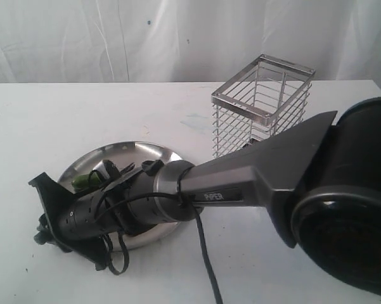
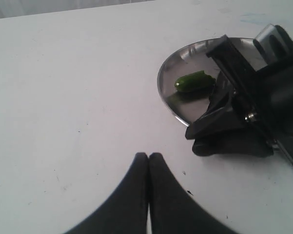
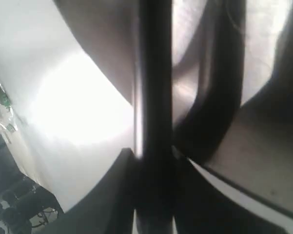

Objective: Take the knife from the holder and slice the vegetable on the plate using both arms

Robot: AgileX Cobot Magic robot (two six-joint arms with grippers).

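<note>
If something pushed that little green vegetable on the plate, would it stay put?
Probably not. The vegetable looks rounded and glossy, so it may roll. The steel plate under it looks smooth and shiny, so it could skid too. It is small, so likely light.

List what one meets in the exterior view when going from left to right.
vegetable on the plate → wire holder → arm's big round joint. The rest of that arm stretches across the plate, so it is left out of the order.
</note>
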